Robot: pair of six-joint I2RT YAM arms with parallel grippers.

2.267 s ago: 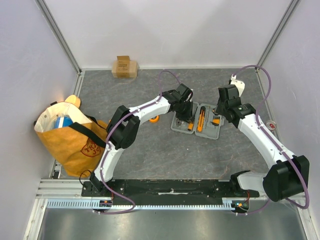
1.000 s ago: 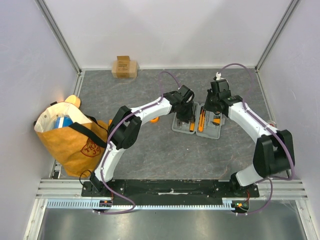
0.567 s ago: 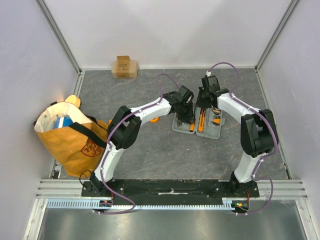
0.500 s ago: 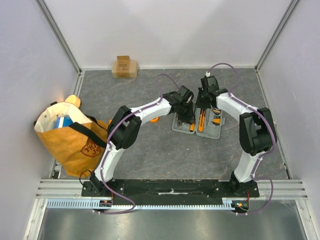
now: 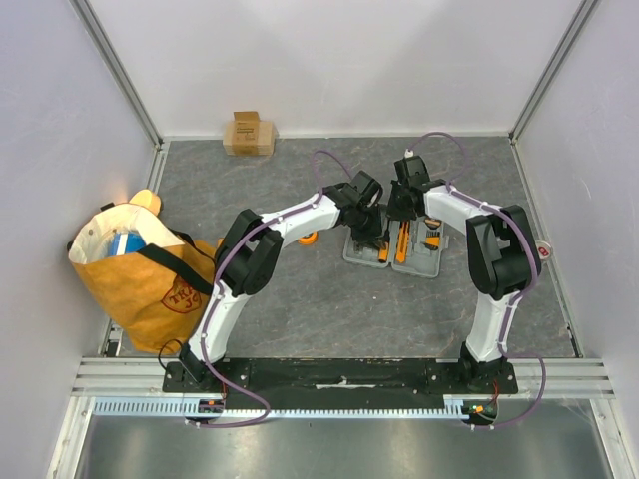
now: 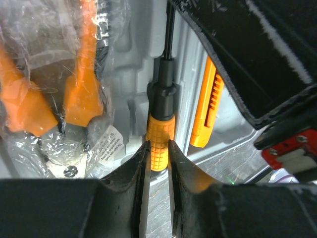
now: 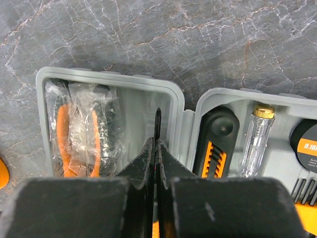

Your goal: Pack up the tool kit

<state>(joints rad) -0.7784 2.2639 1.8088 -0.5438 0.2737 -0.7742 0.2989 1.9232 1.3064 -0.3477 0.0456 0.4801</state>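
Two grippers on one screwdriver [image 6: 159,136], over the open case [image 7: 114,75] mid-table.
The left gripper [image 6: 157,158] clamps its orange handle and the right gripper [image 7: 156,148] pinches its shaft. The case's two halves hold one wrapped pair of pliers [image 7: 62,134], one utility knife [image 7: 215,153], one clear-handled tester [image 7: 258,139] and one roll of electrical tape.

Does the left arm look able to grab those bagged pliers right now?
Probably not straight away: the left end effector is shut on the screwdriver handle. The pliers lie close beside it, with nothing over them.
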